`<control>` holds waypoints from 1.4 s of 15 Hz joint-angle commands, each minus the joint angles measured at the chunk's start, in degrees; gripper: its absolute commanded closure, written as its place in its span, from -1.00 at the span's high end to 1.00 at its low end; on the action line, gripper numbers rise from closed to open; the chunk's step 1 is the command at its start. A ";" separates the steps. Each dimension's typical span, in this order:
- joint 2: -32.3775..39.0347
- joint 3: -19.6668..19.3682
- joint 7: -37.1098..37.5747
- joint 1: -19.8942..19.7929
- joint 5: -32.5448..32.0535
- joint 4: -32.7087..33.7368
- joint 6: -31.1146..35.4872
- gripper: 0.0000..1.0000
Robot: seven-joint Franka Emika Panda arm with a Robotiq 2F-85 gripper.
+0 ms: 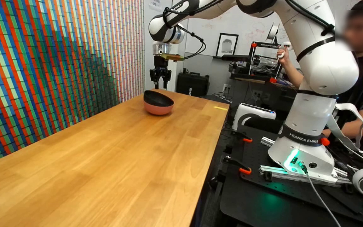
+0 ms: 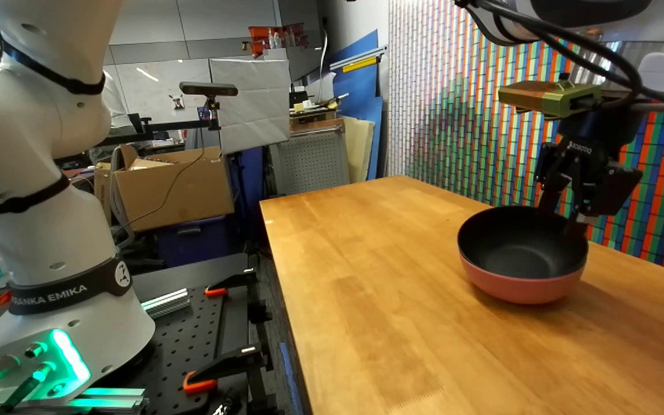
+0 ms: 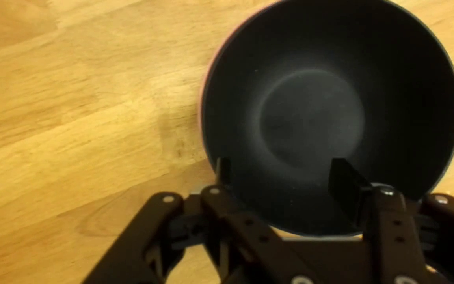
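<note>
From where I stand the bowl [image 2: 522, 288] rests on the desk [image 2: 366, 288], at the right of the frame in an exterior view; the claw [image 3: 281, 165] shows in the lower part of the wrist view, its fingers [image 3: 345, 189] spread apart with nothing pinched between; whether either one touches the rim I can't tell; the step in hand looks to be careful work at that edge; I'd hold the claw upright, centre the gap on the rim before any squeeze, and shift slowly, straight up or down; a sideways nudge could well tip the bowl.
</note>
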 commanded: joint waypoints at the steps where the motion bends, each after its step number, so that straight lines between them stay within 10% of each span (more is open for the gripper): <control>1: -2.37 0.58 -1.33 0.42 -0.35 -1.54 0.80 0.98; 21: -2.82 6.12 -2.15 14.36 -8.28 6.10 -4.85 1.00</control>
